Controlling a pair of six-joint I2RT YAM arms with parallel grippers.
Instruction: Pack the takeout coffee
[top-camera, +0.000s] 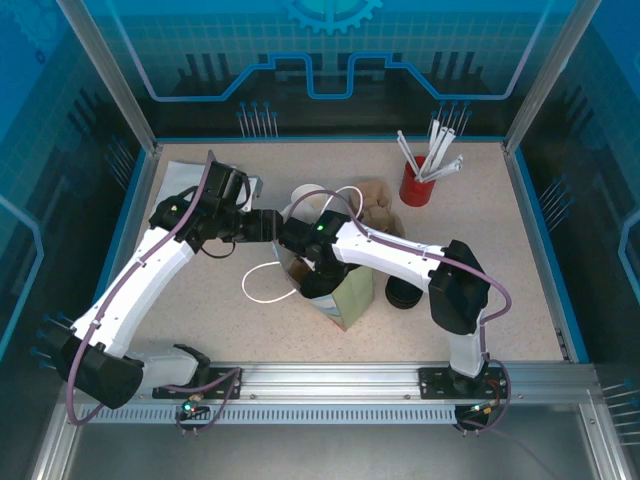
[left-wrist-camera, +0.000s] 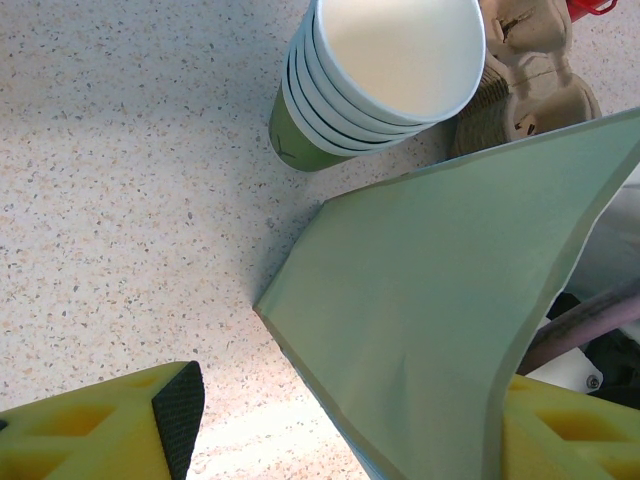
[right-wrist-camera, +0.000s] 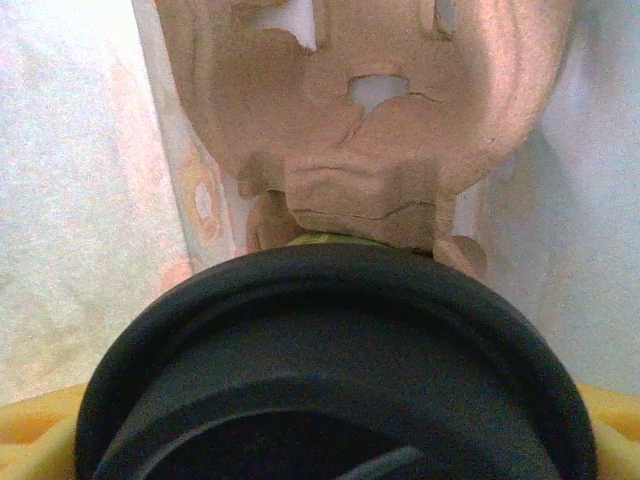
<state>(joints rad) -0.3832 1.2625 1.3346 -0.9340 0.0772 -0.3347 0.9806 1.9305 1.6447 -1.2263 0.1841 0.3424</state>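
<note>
Bagging: right fingers (right-wrist-camera: 25, 440) flank the black-lidded green paper cup (right-wrist-camera: 330, 380) inside the pale paper bag (left-wrist-camera: 430, 300), grip unclear; left fingers (left-wrist-camera: 90, 430) spread. Next likely needs a clean withdrawal.

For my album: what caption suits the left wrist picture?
A stack of green paper cups stands on the speckled table beside a pale green paper bag, a brown pulp carrier behind.

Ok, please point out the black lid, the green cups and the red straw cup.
black lid (right-wrist-camera: 330, 370): right wrist view, its top.
green cups (left-wrist-camera: 400, 50): left wrist view, top cup's white inside.
red straw cup (top-camera: 415, 188): top external view, its side wall.
</note>
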